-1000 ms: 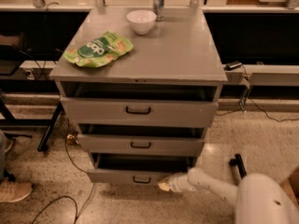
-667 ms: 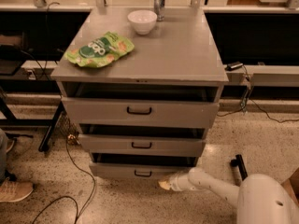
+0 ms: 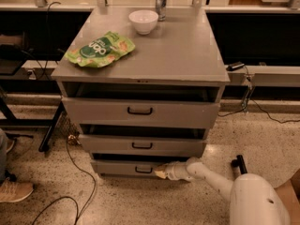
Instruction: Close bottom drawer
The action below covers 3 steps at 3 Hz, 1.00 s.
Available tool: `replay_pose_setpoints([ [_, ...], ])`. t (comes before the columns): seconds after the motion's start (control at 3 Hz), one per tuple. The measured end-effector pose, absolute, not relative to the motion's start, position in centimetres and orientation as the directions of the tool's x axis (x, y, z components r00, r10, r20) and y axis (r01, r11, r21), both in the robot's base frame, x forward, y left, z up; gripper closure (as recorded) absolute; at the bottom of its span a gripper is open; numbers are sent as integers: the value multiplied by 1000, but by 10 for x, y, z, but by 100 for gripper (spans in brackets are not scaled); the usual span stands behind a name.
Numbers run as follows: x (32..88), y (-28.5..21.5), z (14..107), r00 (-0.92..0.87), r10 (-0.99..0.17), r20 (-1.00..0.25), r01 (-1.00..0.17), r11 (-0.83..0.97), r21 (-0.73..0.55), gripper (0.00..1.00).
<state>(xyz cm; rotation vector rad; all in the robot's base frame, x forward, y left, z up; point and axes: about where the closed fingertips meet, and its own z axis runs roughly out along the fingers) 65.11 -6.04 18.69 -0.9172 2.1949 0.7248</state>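
The cabinet (image 3: 154,60) stands in the middle of the floor (image 3: 267,135), and all three drawers stick out a little from its body. The top drawer (image 3: 187,114) comes out the most, with a dark gap above its front. The middle drawer (image 3: 108,144) comes out less. The bottom drawer (image 3: 115,168) sits lowest, close to the floor, and is open only by a narrow dark slit. In front of the cabinet the floor is partly covered by the robot on the right side. On the left a black cable (image 3: 79,191) lies in a curve on the floor, and a shoe (image 3: 14,191) shows at the left edge. The gripper (image 3: 161,173) is low at the front panel of the bottom drawer, just right of its small black handle (image 3: 143,170), and its pale tip touches the panel or is very near to it. Whether it is open or closed I cannot tell, and it does not seem to hold anything. The white arm (image 3: 211,178) goes from it down to the right, to the round robot body (image 3: 258,203), which is cut off by the lower edge. On the cabinet top are a green bag (image 3: 100,49) at the left, a white bowl (image 3: 143,21) and a can (image 3: 161,3) at the far side. The insides of the drawers are too dark to see.
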Motion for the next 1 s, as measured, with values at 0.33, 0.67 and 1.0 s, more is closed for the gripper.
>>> replay_pose_setpoints([
  [0.33,651,-60,187,-549,-406,-730,-761,604,237,100],
  [0.67,615,-77,191,-566,-407,-717,-762,590,266,100],
  [1.0,565,-100,191,-611,-391,-689,-739,593,319,100],
])
